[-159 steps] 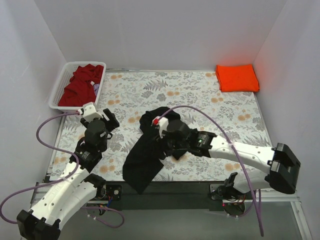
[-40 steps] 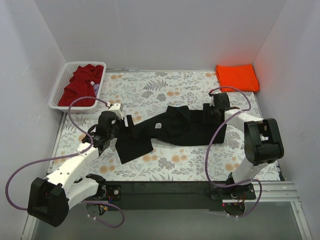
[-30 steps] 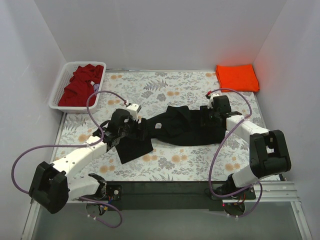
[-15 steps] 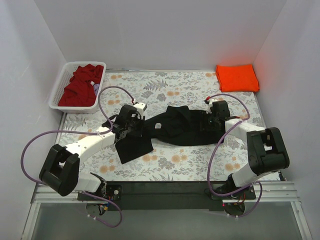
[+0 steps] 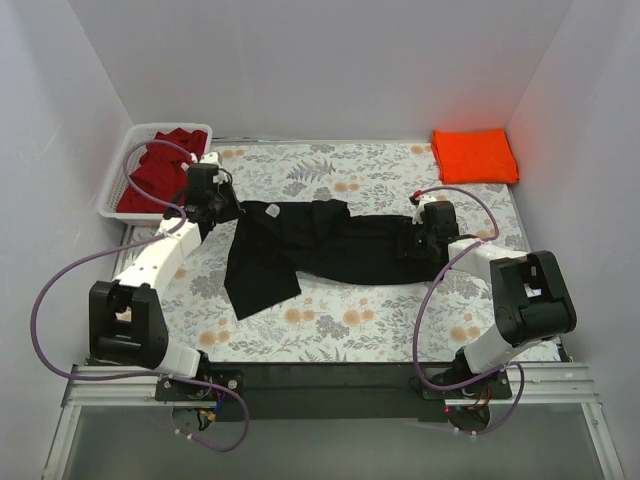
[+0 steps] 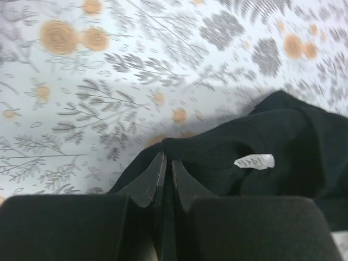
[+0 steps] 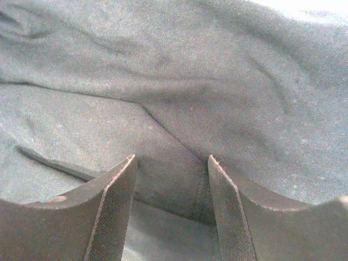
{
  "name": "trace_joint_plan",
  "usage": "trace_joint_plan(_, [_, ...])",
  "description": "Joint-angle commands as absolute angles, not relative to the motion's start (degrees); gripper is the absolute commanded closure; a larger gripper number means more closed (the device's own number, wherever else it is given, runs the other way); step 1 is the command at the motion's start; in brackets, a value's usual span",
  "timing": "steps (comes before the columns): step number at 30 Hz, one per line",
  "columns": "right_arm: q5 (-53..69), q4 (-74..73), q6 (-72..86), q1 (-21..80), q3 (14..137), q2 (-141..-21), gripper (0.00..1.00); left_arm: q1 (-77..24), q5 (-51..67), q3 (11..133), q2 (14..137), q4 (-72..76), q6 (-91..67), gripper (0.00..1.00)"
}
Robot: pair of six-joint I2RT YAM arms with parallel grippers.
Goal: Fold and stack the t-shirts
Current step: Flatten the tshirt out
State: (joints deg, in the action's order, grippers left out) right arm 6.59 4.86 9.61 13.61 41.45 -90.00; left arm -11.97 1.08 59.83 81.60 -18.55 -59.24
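The black t-shirt (image 5: 330, 240) lies stretched left to right across the middle of the flowered table. My left gripper (image 5: 228, 210) is shut on its upper left edge, beside the collar. In the left wrist view the jaws (image 6: 166, 163) pinch black cloth, and the white neck label (image 6: 254, 161) shows just to the right. My right gripper (image 5: 425, 240) rests on the shirt's right end. Its jaws (image 7: 171, 159) stand open, with a hem lying between the fingers. The orange t-shirt (image 5: 474, 155) sits folded at the back right. The dark red t-shirt (image 5: 160, 172) is bunched in the basket.
The white slatted basket (image 5: 113, 192) stands at the back left corner, close behind my left gripper. White walls close in the table on three sides. The table's flowered cover (image 5: 350, 320) shows in front of the black shirt.
My left gripper has shut on the black shirt's edge and swung back and left toward the basket, pulling the shirt out longer. The right gripper has moved right and come down on the right end.
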Motion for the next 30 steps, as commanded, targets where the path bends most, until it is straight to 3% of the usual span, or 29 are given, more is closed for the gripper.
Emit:
trace_joint_plan(1, [4.04, -1.39, 10.90, 13.18, 39.55, -93.34, 0.38, -7.75, 2.72, 63.01, 84.46, -21.01, -64.07, 1.00])
trace_joint_plan(7, [4.66, -2.20, 11.34, 12.83, 40.25, -94.13, 0.38, -0.80, 3.25, 69.50, 94.28, -20.57, -68.90, 1.00])
trace_joint_plan(14, [6.16, -3.86, 9.49, 13.62, 41.83, -89.48, 0.38, 4.39, 3.61, 74.79, 97.48, -21.53, -70.05, 0.90])
trace_joint_plan(16, [6.24, -4.74, 8.62, 13.89, 42.45, -87.20, 0.38, 4.57, 3.95, 75.14, 96.25, -21.62, -69.35, 0.79])
trace_joint_plan(18, [10.08, -4.92, 7.56, 14.67, 42.71, -85.70, 0.38, 4.40, 7.37, 74.53, 93.35, -21.71, -68.82, 0.58])
trace_joint_plan(22, [12.83, -5.01, 7.21, 20.02, 44.03, -81.31, 0.38, 1.59, 6.95, 70.59, 86.32, -22.32, -67.15, 0.37])
trace_joint_plan(30, [13.52, -5.01, 9.05, 25.49, 44.65, -81.12, 0.38, -10.89, 6.76, 53.37, 74.45, -22.85, -66.27, 0.35])
